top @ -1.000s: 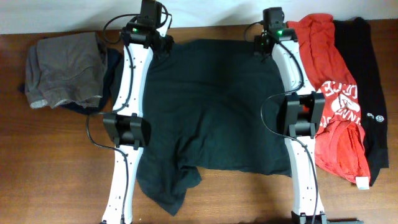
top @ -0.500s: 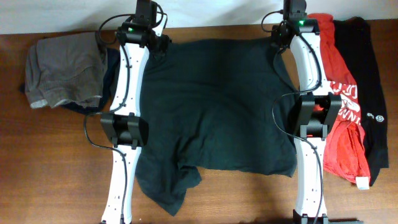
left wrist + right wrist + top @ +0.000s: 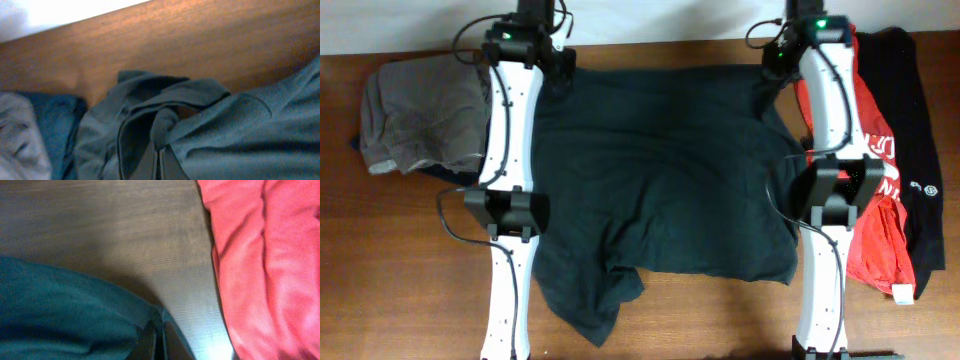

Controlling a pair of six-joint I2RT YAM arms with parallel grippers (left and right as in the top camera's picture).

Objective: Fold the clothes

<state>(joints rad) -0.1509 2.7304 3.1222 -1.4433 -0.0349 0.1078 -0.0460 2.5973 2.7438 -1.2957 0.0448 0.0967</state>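
The clothes here are chiefly a large dark green T-shirt (image 3: 660, 170), spread flat in the middle of the table with its lettering hidden. Its near left part is bunched and folded under (image 3: 585, 295). My left gripper (image 3: 561, 74) is shut on the shirt's far left corner; in the left wrist view its fingertips (image 3: 160, 161) pinch a rumpled fold of dark cloth (image 3: 165, 120). At the far right corner, my right gripper (image 3: 769, 84) is shut on the shirt's edge (image 3: 75, 310), with its closed tips (image 3: 160, 341) well above the wood.
A grey garment (image 3: 420, 110) lies over a navy one (image 3: 55, 120) at the far left. A red shirt (image 3: 875, 150) and a black garment (image 3: 920, 130) lie on the right, partly under the right arm. The table's far edge (image 3: 75, 22) is close behind both grippers.
Both grippers moved outward and upward, lifting the shirt's far edge. The right gripper closed on the far right corner.
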